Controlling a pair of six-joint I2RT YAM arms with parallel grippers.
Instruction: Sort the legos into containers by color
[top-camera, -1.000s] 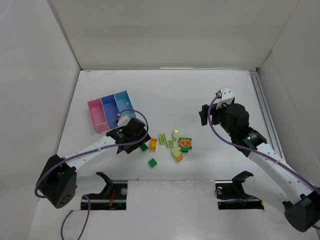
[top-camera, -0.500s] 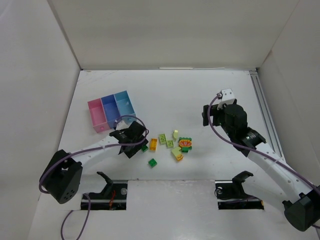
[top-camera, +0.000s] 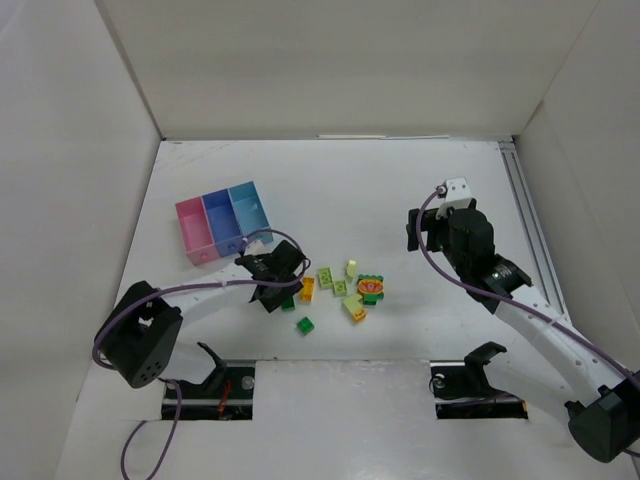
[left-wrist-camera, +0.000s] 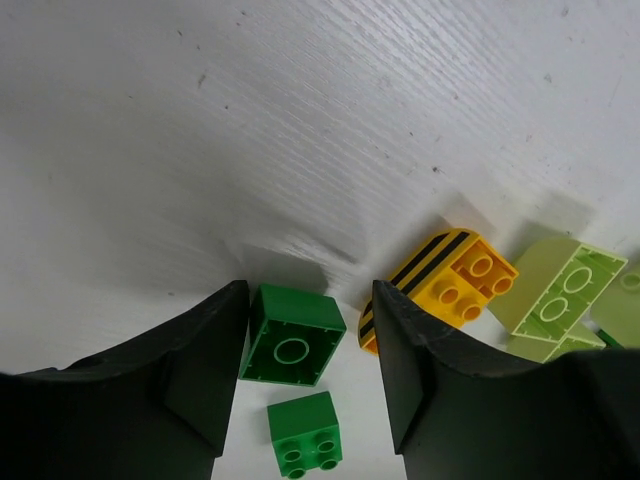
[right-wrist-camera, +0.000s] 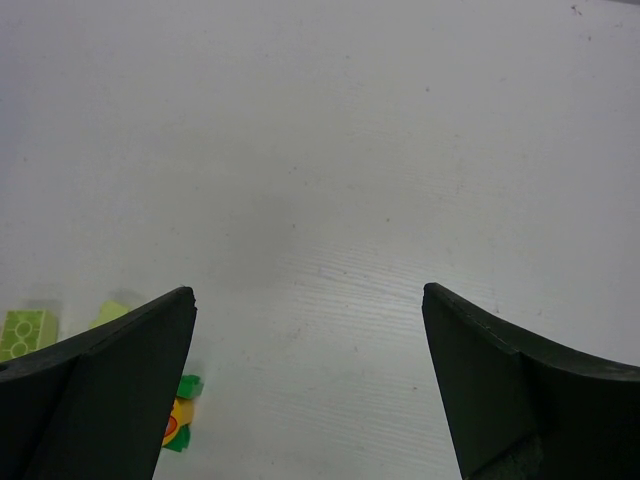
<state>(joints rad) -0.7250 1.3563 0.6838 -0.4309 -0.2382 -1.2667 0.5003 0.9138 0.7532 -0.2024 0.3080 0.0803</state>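
The left hand, half open and gripping nothing, straddles the dark green brick and should centre before closing, to avoid snagging the orange brick alongside.

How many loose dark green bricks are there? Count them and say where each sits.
2. The upside-down brick lies between the left gripper's fingers; the studs-up brick sits alone nearest the table's near edge. The mixed stack's green part isn't counted; the left arm may hide others.
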